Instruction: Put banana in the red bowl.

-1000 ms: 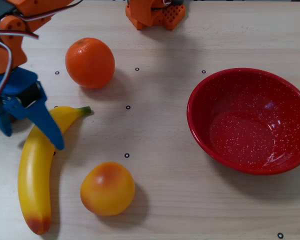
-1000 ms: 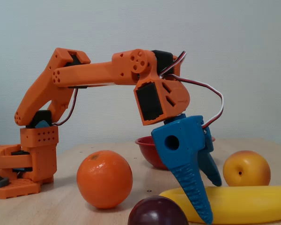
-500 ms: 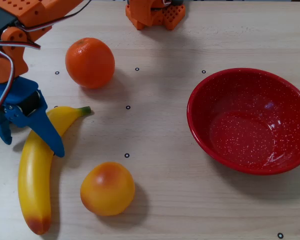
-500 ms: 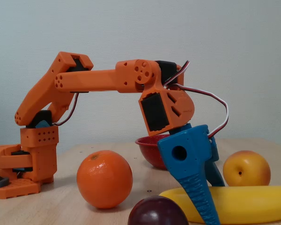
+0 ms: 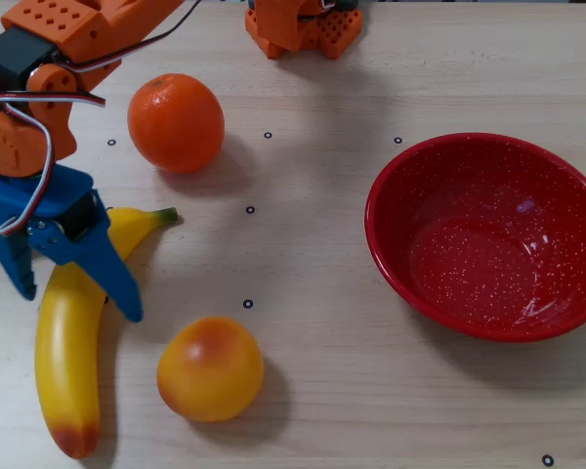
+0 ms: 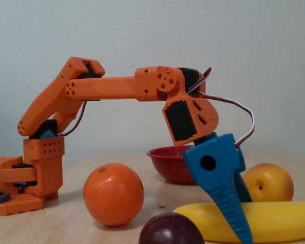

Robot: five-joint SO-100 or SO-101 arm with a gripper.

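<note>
The yellow banana (image 5: pixel 70 342) lies on the wooden table at the left of the overhead view, green stem toward the top, orange-red end at the bottom. It also shows at the lower right of the fixed view (image 6: pixel 274 221). My blue gripper (image 5: pixel 76 298) is open, with one finger (image 5: pixel 117 278) on each side of the banana's upper half. In the fixed view the gripper (image 6: pixel 240 231) reaches down to the banana. The red speckled bowl (image 5: pixel 488 234) sits empty at the right of the overhead view, far from the gripper, and behind the gripper in the fixed view (image 6: pixel 165 162).
An orange (image 5: pixel 176 122) lies above the banana, a yellow-orange round fruit (image 5: pixel 211 368) lies just right of it. A dark purple fruit (image 6: pixel 171 230) is at the front of the fixed view. The arm's orange base (image 5: pixel 303 27) stands at the table's top edge.
</note>
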